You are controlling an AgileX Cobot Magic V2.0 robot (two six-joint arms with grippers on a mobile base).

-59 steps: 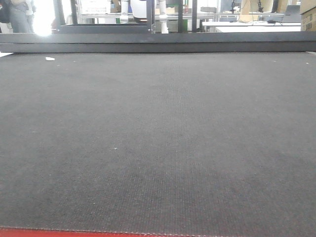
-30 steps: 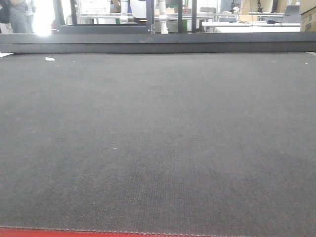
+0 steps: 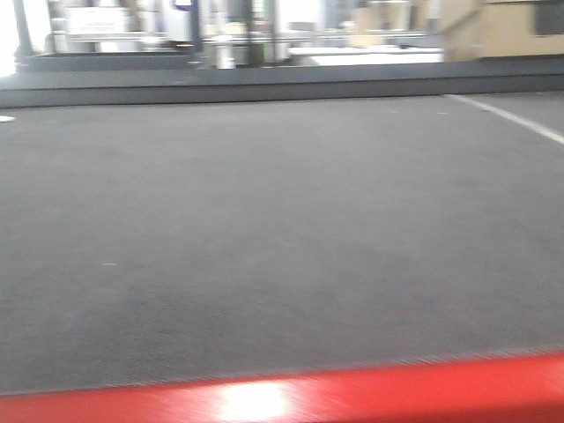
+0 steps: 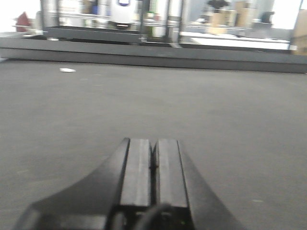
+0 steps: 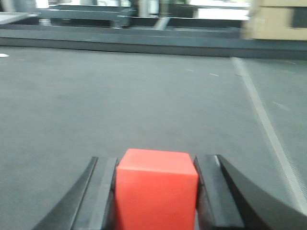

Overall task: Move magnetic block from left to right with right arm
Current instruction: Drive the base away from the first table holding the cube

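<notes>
The right claw (image 5: pixel 156 162) is pinching the small bright-red matte cube (image 5: pixel 156 191). Its black fingers (image 5: pixel 101 191) are squeezed against the cube's left and right faces, and the cube sits square between them with its top and front faces showing. From the right wrist view I honestly can't tell if the cube is resting on the dark grey woven-cloth tabletop (image 5: pixel 120 96) or hanging above it. A thin white painted line (image 5: pixel 259 120) runs away across the cloth, ahead and off to the right of the cube. Past the raised dark rail at the tabletop's far edge there's a blurry tan cardboard box (image 5: pixel 278 21) in the upper right.

The left claw (image 4: pixel 153 143) has nothing in it. Its two black fingers (image 4: pixel 136 167) are pressed together with only a hairline seam between them, and they sit well above the cloth pointing toward the far rail (image 4: pixel 153 50). A tiny white scrap (image 4: pixel 67 70) lies on the cloth well ahead and to the left of it, near that rail.

The front view is pretty smeared. It's mostly bare grey cloth, with the white line cutting across the upper right corner and a blurred glossy red band (image 3: pixel 352 397) along the very bottom of the frame. That band is the table's near edge. Neither claw shows up in that view, and the room behind is just a bright blur of frames and boxes.
</notes>
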